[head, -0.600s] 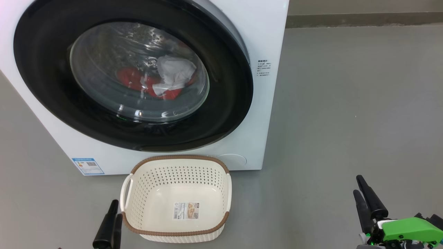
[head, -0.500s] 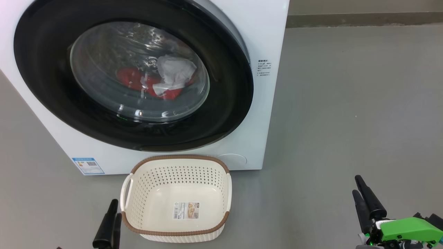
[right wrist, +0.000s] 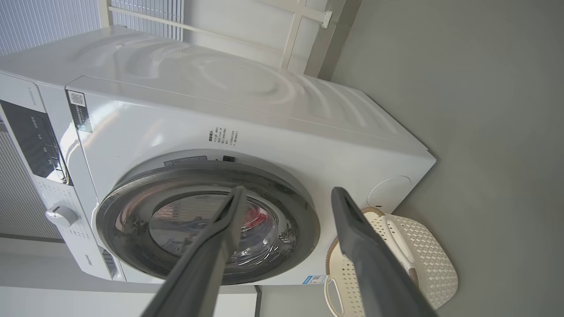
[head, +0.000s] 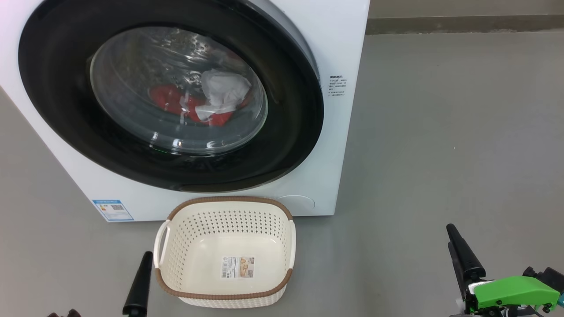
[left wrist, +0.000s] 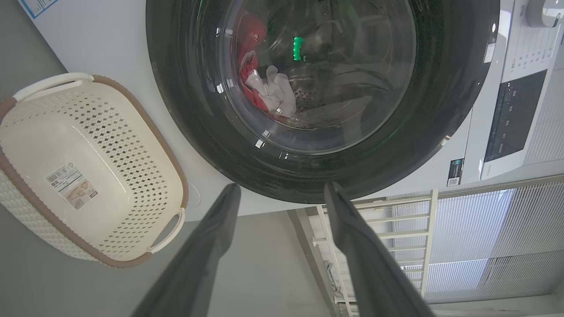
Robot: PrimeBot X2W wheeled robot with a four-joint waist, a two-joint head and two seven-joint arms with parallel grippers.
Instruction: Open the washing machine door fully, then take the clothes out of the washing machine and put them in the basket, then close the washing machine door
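Note:
The white washing machine (head: 343, 44) fills the upper left, and its door (head: 286, 132), with a black rim and a glass bowl, stands slightly ajar. Red and white clothes (head: 207, 103) show through the glass inside the drum. The cream basket (head: 229, 200) stands on the floor just in front of the machine, with nothing in it but a label. My left gripper (head: 147, 255) hangs open beside the basket's left side. My right gripper (head: 450, 235) is open over bare floor, far right. Both wrist views face the door (left wrist: 176, 88) (right wrist: 299, 220), past open fingers holding nothing.
Grey floor (head: 440, 132) stretches right of the machine to a wall base at the back. A blue sticker (head: 112, 210) marks the machine's lower left corner. The control panel (left wrist: 511, 114) and a white railing (left wrist: 396, 220) lie beyond the door.
My right gripper has drifted a little left and down. The left gripper has turned slightly, so one finger now hides the other. Door, clothes and basket are unmoved.

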